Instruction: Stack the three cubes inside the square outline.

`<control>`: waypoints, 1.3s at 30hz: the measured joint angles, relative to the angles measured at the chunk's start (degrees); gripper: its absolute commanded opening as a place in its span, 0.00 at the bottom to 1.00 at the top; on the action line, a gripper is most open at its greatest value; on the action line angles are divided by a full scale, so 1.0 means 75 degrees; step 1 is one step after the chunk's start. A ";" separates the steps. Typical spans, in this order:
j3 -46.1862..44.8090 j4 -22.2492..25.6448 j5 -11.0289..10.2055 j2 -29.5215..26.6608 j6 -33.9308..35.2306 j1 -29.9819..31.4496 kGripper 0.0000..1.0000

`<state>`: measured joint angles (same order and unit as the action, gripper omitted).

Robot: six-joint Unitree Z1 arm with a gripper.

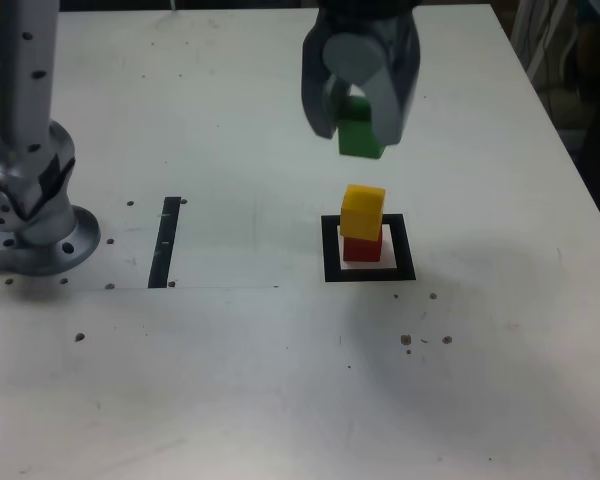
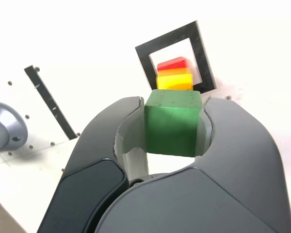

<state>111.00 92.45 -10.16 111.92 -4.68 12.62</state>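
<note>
Gripper clamped on matte green cube, above yellow-on-red cube stack; next: centre, lower, release.

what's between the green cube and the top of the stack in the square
Nothing visible. The green cube hangs in the gripper above and slightly behind the yellow cube, which sits on the red cube inside the square outline; only open air separates them.

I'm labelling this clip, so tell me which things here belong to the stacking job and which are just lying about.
Job:
green cube, held in the pincer
yellow cube on red cube
square outline

Lying about:
black strip
arm base
dark specks on the table
</note>
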 measured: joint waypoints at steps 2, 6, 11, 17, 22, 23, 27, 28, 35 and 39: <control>-0.0057 -0.0005 0.0061 0.0063 0.0062 0.0006 0.17; -0.0066 -0.0015 0.0218 0.0275 0.0193 0.0006 0.17; -0.0097 -0.0027 0.0325 0.0421 0.0445 0.0006 0.18; -0.0163 -0.0086 0.0325 0.0618 0.0663 0.0053 0.18; -0.0163 -0.0158 0.0276 0.0786 0.0648 0.0056 0.18; -0.0163 -0.0158 0.0268 0.0786 0.0646 0.0056 0.18; -0.0163 -0.0165 0.0260 0.0848 0.0645 0.0056 0.22; -0.0163 -0.0165 0.0250 0.0877 0.0645 0.0055 0.23; -0.0161 -0.0167 0.0133 0.0952 0.0606 0.0054 0.34; -0.0109 -0.0181 0.0156 0.1061 0.0570 0.0051 0.51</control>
<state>110.18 91.09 -8.99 119.88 -0.41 13.00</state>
